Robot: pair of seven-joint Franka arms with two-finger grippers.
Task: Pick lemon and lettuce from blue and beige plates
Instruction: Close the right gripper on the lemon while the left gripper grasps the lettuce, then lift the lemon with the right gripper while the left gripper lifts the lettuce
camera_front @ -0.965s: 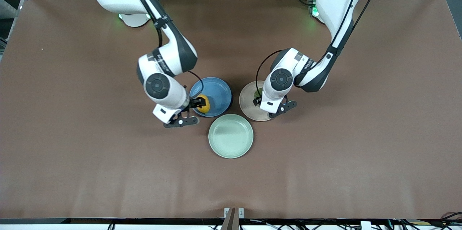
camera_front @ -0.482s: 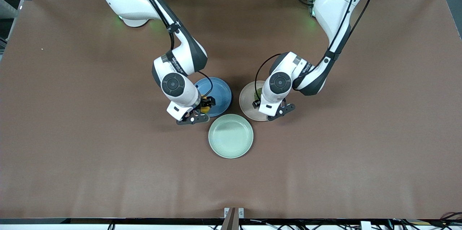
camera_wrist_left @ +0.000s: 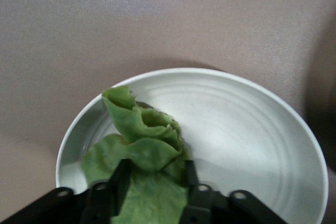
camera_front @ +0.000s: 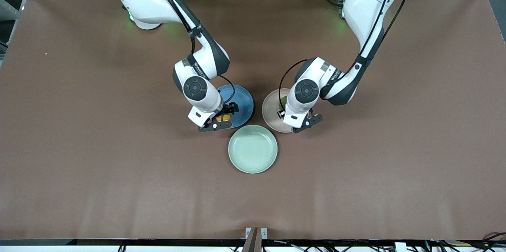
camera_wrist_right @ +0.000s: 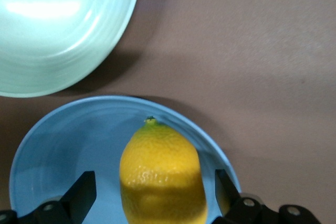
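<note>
Right gripper (camera_front: pixel 223 112) low over the blue plate (camera_front: pixel 242 103), fingers (camera_wrist_right: pixel 81 192) spread wide to either side of the lemon (camera_wrist_right: pixel 163 174) and not touching it; lemon lying in that plate, stem tip pointing toward the plate's rim. Left gripper (camera_front: pixel 283 110) down over the beige plate (camera_front: pixel 270 110), fingers (camera_wrist_left: pixel 119 181) drawn in against the folded lettuce (camera_wrist_left: pixel 144 153) and pinching its lower part; lettuce resting in the beige plate near the rim, upper fold standing up. Blue and beige plates side by side on the brown counter (camera_front: pixel 79 145), blue toward the right arm's end, beige toward the left arm's. Pale green plate (camera_front: pixel 253 149) on the counter nearer the front camera, between the two and just beside both.
</note>
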